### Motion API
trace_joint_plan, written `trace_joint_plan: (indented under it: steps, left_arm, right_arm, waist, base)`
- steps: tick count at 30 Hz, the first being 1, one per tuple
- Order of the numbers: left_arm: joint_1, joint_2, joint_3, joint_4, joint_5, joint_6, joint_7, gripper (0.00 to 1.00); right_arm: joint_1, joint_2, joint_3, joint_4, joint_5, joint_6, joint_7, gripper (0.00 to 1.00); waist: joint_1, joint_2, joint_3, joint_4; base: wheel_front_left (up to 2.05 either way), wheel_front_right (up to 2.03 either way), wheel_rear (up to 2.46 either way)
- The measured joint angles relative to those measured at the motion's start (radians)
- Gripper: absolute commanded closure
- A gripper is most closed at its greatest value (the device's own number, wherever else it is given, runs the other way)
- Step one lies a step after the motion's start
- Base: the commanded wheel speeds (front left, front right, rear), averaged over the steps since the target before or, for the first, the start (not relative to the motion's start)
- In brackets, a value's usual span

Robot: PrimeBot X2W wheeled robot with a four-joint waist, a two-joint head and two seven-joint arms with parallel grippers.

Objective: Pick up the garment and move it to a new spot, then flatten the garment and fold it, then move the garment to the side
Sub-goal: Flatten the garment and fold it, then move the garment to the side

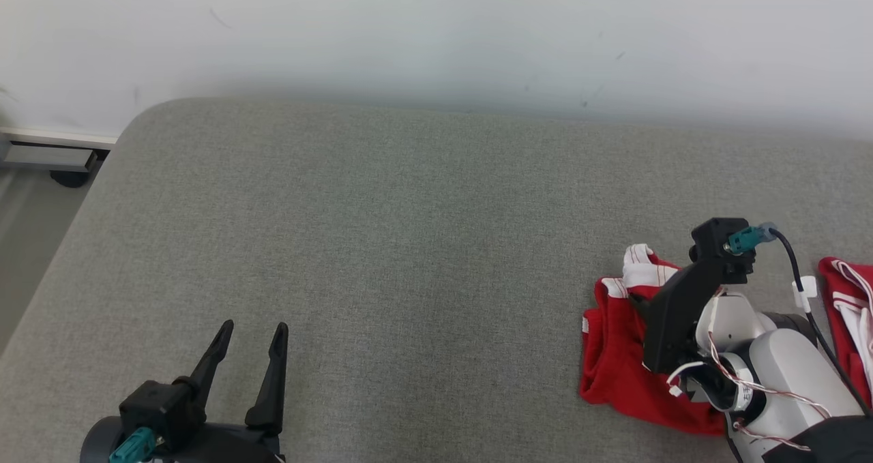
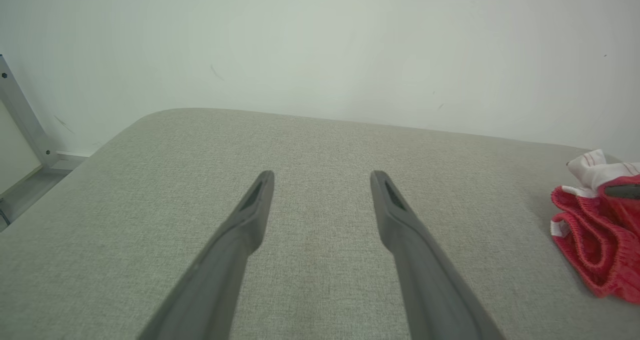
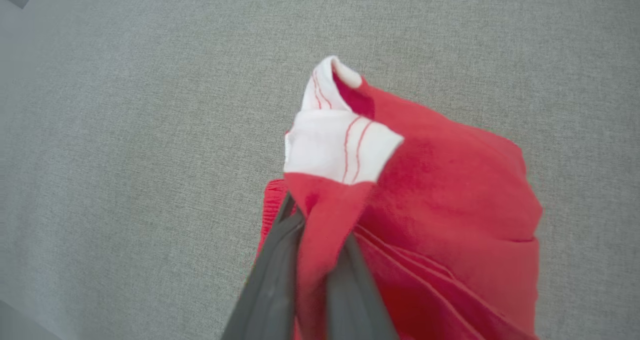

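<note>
The garment (image 1: 614,361) is red with white, red-striped trim, and lies bunched at the right of the grey padded surface (image 1: 409,245). A separate red-and-white cloth shows at the right edge (image 1: 852,313). My right gripper (image 1: 638,301) reaches down into the bunch. In the right wrist view, the right gripper (image 3: 317,227) is shut on a fold of the garment (image 3: 450,200), just below a white cuff. My left gripper (image 1: 254,328) stands open at the lower left, well away from the cloth, with nothing between its fingers. The left wrist view has the left gripper (image 2: 322,177) open over bare surface and the garment (image 2: 595,240) at the far right.
A white wall (image 1: 436,33) runs along the back of the surface. The surface's rounded corner (image 1: 146,112) is at the far left, with floor and a grey metal frame (image 1: 48,156) beyond it. Bare grey surface stretches between the two grippers.
</note>
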Motion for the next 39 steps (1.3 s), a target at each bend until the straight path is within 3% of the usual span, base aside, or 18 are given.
trace_joint_plan:
  steps: [4, 5, 6, 7, 16, 24, 28, 39]
  left_arm:
    - [0.0, 0.0, 0.0, 0.0, 0.0, 0.0, 0.0, 0.0]
    - [0.0, 0.0, 0.0, 0.0, 0.0, 0.0, 0.0, 0.0]
    - [0.0, 0.0, 0.0, 0.0, 0.0, 0.0, 0.0, 0.0]
    - [0.0, 0.0, -0.001, 0.0, 0.0, 0.0, 0.0, 0.0]
    - [0.003, 0.003, 0.009, 0.001, 0.0, 0.007, -0.003, 0.0]
    - [0.005, 0.0, 0.002, -0.004, 0.0, 0.008, -0.003, 0.0]
    - [0.007, 0.002, 0.003, -0.01, 0.0, 0.008, -0.003, 0.0]
    - [-0.002, 0.002, -0.008, -0.017, 0.002, 0.007, 0.002, 0.0]
  right_arm:
    - [-0.019, 0.017, 0.004, 0.016, -0.001, -0.001, 0.001, 1.0]
    - [-0.02, 0.02, 0.005, 0.019, -0.001, -0.001, 0.001, 0.91]
    - [-0.02, 0.022, 0.005, 0.022, -0.001, -0.001, 0.0, 0.28]
    - [-0.02, 0.023, 0.004, 0.023, -0.001, -0.001, -0.001, 0.0]
    - [-0.066, 0.052, -0.085, -0.074, 0.03, -0.001, -0.1, 0.0]
    - [0.029, -0.097, -0.164, -0.111, -0.032, -0.002, -0.141, 0.0]
    - [0.089, -0.132, -0.183, -0.084, -0.055, -0.002, -0.146, 0.0]
    - [0.156, -0.086, -0.199, 0.003, -0.029, -0.006, -0.193, 0.0]
  waist:
    - [0.0, 0.0, 0.002, 0.0]
    - [0.0, 0.0, 0.003, 0.0]
    - [0.0, 0.0, 0.003, 0.0]
    - [0.0, 0.0, 0.003, 0.0]
    - [0.0, 0.0, 0.001, -0.015]
    - [0.0001, 0.0, 0.001, -0.038]
    - [0.0, 0.0, 0.006, -0.043]
    - [0.0, 0.0, 0.037, -0.044]
  base:
    - [0.0, 0.0, 0.0]
    - [0.0, 0.0, 0.0]
    - [0.0, 0.0, 0.0]
    - [0.0, 0.0, 0.0]
    - [0.0, 0.0, 0.0]
    - [0.0, 0.0, 0.0]
    - [0.0, 0.0, 0.0]
    - [0.0, 0.0, 0.0]
